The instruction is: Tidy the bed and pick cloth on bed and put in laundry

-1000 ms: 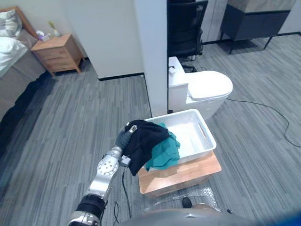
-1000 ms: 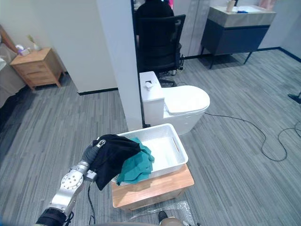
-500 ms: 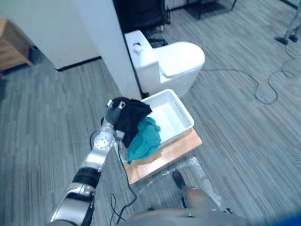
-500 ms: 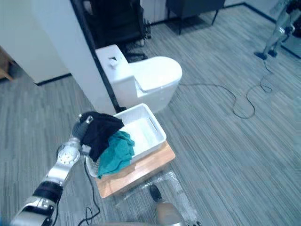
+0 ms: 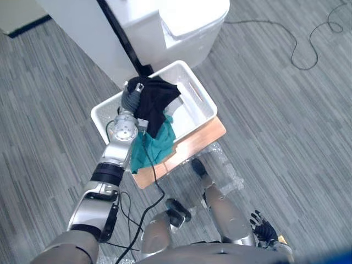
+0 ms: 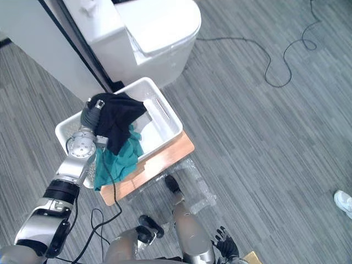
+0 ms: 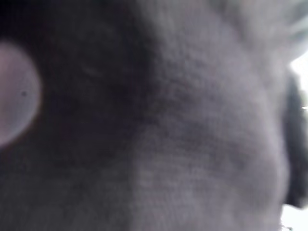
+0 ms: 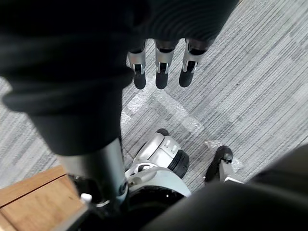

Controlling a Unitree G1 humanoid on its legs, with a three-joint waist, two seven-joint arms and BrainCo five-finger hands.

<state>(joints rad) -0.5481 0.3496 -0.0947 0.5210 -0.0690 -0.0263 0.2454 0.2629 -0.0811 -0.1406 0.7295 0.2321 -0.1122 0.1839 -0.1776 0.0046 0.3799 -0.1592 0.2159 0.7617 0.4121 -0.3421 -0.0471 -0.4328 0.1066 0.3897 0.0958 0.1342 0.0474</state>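
In the left eye view, the left hand [image 5: 130, 100] is raised over the white laundry basket [image 5: 199, 102], which stands on a wooden board [image 5: 204, 137] with a toilet [image 5: 181, 22] at its 12 o'clock. A black cloth [image 5: 158, 102] hangs from that hand, whose back and fingers show on top of it, closed on the cloth. A teal cloth [image 5: 154, 147] hangs at the black one's 6 o'clock, across the basket's near rim and over the board. The right hand [image 5: 263, 230] hangs at 5 o'clock, well apart. The right eye view gives the same layout, with a person's shoe [image 6: 344, 201] at 4 o'clock on the floor. In the left wrist view, dark fabric lies right against the camera. In the right wrist view, the right hand's fingers [image 8: 161, 72] are straight, side by side and empty, above the floor. The likely risk is that letting go here would send the teal cloth down outside the rim, because it hangs beyond the basket. The black cloth might also cling to the hand.
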